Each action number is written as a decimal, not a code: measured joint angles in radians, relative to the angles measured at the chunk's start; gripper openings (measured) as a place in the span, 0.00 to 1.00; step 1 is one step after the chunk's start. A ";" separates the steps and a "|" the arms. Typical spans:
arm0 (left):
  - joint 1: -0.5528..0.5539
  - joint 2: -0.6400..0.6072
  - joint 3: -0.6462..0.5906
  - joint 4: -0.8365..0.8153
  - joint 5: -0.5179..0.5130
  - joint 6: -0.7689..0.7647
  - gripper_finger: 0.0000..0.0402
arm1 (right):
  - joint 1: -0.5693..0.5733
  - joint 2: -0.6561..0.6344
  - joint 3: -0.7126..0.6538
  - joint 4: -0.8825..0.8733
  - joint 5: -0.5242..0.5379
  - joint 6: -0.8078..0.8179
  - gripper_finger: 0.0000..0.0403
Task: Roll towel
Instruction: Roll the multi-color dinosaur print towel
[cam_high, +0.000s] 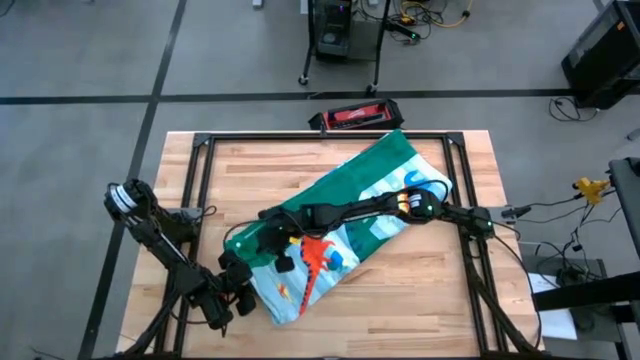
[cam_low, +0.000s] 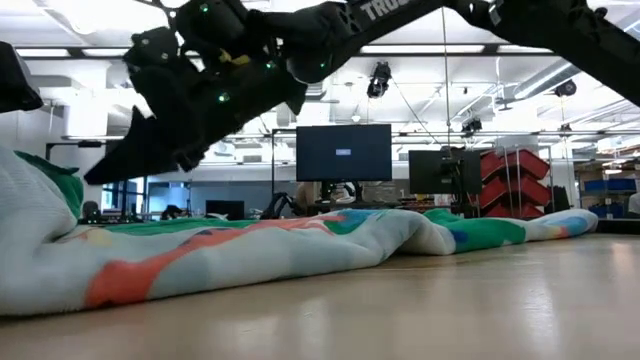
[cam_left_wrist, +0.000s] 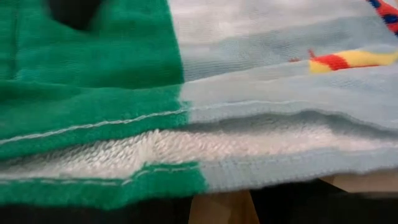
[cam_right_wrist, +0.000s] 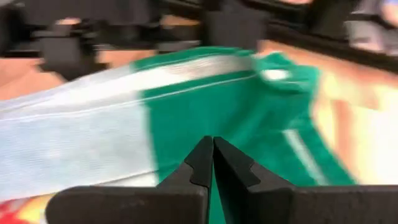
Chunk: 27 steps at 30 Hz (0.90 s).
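Towel (cam_high: 350, 225) lies diagonally across the wooden worktop (cam_high: 420, 300), folded into a long band running from the far right part of the worktop down to the near left. Striped dino face up over most of it, green border showing at the far end and along the left edge. Low view: it sits as a low, lumpy ridge, thicker at the near-left end.

Right arm reaches across over the towel from the right side. Right pincer (cam_right_wrist: 212, 163) fingers pressed together with nothing between them (wrist view shows the tips touching), hanging above the green edge near the towel's left end. In the low view it is clear of the cloth.

Left arm comes in from the near-left corner. Left pincer (cam_high: 243, 292) is at the towel's near-left end, right at the stacked edges; its wrist view is filled by layered hems, green and pale blue. Fingers mostly hidden by cloth, so I can't tell whether it is pinching the towel or just sitting against it.
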 joint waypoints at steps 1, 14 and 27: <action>0.000 0.000 0.000 0.000 0.000 0.000 0.30 | 0.006 0.002 0.000 -0.007 -0.001 0.000 0.00; 0.000 0.000 0.023 0.001 0.005 -0.001 0.30 | 0.066 0.034 -0.002 -0.029 0.053 -0.032 0.00; 0.002 0.000 0.073 -0.007 0.005 0.018 0.30 | 0.069 -0.100 -0.006 -0.293 0.140 -0.098 0.00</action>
